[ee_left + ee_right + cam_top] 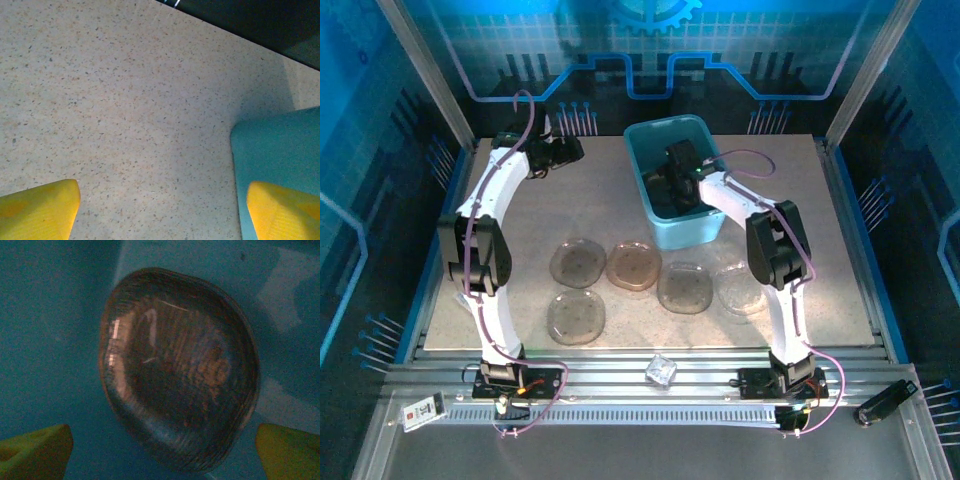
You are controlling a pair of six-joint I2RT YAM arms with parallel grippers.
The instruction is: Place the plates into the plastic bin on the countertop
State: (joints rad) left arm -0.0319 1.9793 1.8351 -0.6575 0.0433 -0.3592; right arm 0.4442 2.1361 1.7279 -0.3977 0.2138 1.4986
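Drop-off step: right hand (162, 452) spread, empty, over smoky plate (180, 370) lying in teal bin (50, 315); next, fetch brown plate (634, 266) toward near edge of surface (832, 235).

Apparently no legible text anywhere.

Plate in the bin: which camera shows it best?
Right wrist: the plate sits whole and close inside the bin. Top external has the right arm over it; left wrist catches the bin's corner.
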